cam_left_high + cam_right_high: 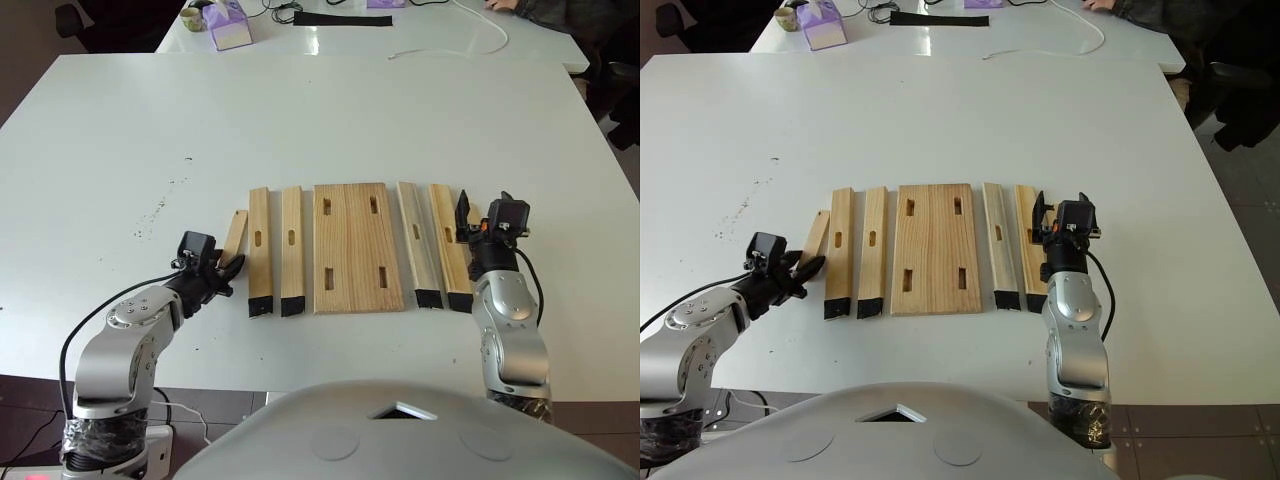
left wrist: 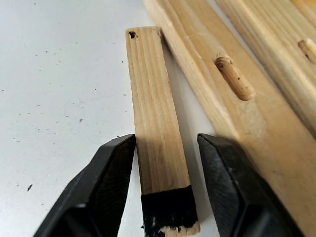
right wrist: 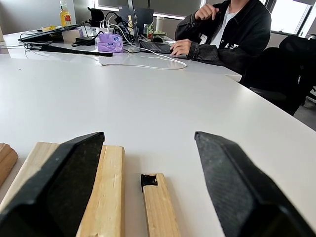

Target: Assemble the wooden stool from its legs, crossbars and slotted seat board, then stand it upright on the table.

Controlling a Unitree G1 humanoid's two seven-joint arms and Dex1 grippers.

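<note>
The slotted seat board (image 1: 357,247) lies flat mid-table. Two long legs (image 1: 275,250) lie to its left and two more (image 1: 434,244) to its right, all parallel, black-tipped ends toward me. A short crossbar (image 2: 157,123) lies left of the left legs. My left gripper (image 2: 165,140) is open, its fingers (image 2: 111,177) straddling the crossbar's black-tipped near end at table level. My right gripper (image 3: 148,136) is open just right of the right legs (image 3: 101,197), above a second short crossbar (image 3: 160,207) lying between its fingers.
The white table (image 1: 300,120) stretches wide and bare behind the parts. On a second table behind it stand a tissue box (image 1: 229,25) and a cup (image 1: 191,18), with a black strip (image 1: 343,19) and a white cable (image 1: 470,45).
</note>
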